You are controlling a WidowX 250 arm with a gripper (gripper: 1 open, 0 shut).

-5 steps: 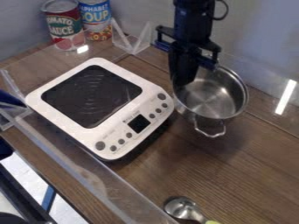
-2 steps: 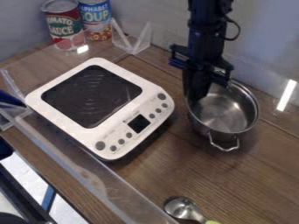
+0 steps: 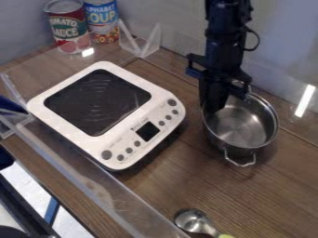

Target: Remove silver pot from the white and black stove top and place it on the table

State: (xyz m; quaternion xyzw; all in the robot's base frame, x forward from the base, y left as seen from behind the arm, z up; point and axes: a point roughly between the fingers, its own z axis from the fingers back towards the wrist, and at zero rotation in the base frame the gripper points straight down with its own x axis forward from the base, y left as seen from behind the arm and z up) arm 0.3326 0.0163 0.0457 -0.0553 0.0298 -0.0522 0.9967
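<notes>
The silver pot [image 3: 246,128], with a wire handle at its front, is to the right of the white and black stove top [image 3: 106,107], low over the wooden table [image 3: 174,181]. My gripper [image 3: 215,109] points straight down and is shut on the pot's left rim. I cannot tell whether the pot's base touches the table. The stove top has nothing on it.
Two cans [image 3: 69,23] stand at the back left, next to a clear plastic stand [image 3: 143,39]. A small silver round object [image 3: 192,221] lies at the front edge. A clear barrier runs along the table's front left side.
My gripper has carried the pot to the right and downward, further from the stove top and closer to the table surface.
</notes>
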